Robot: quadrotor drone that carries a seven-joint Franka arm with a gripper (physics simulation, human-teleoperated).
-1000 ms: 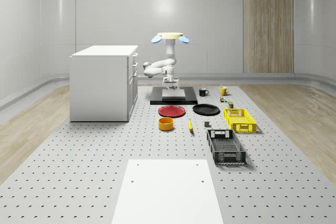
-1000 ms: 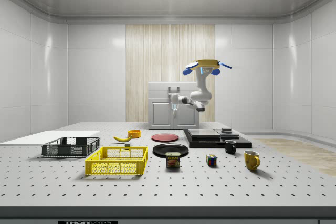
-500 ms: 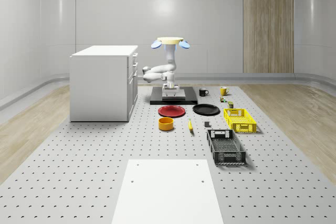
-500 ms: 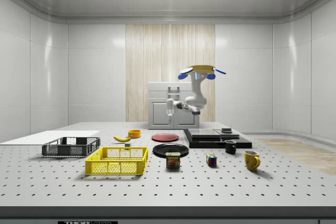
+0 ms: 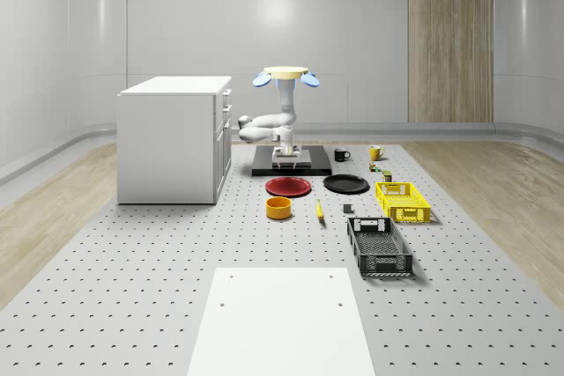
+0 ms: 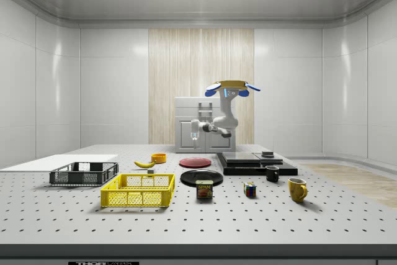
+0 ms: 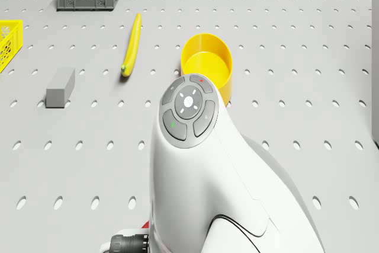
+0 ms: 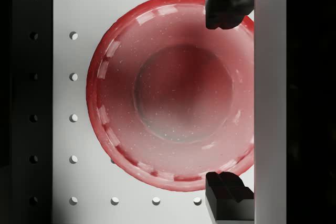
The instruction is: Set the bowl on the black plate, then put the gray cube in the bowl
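The yellow bowl (image 5: pixel 279 208) (image 7: pixel 206 63) (image 6: pixel 159 157) stands upright on the perforated table, near the red plate (image 5: pixel 289 186) (image 8: pixel 173 90). To the whole-scene view's right of the red plate lies the black plate (image 5: pixel 345 184) (image 6: pixel 201 177), with nothing on it. The gray cube (image 7: pixel 60 87) (image 5: pixel 348 210) rests on the table past the banana (image 7: pixel 131 45). The drone (image 5: pixel 287 76) (image 6: pixel 231 87) hovers over the table's far part. Its arm hangs down, and the gripper (image 8: pixel 228 100) (image 6: pixel 195 134) is open above the red plate, holding nothing.
A white cabinet (image 5: pixel 174 138) stands at the whole-scene view's left and a black platform (image 5: pixel 291 166) lies behind the plates. A yellow crate (image 5: pixel 403 201) and a black crate (image 5: pixel 379 246) sit at the right. Two mugs (image 6: pixel 297 188), a can (image 6: pixel 204 189) and a puzzle cube (image 6: pixel 249 190) are beyond.
The drone has moved toward the side view's left and sunk a little. The gripper came down and left with it, from beside the platform to over the red plate.
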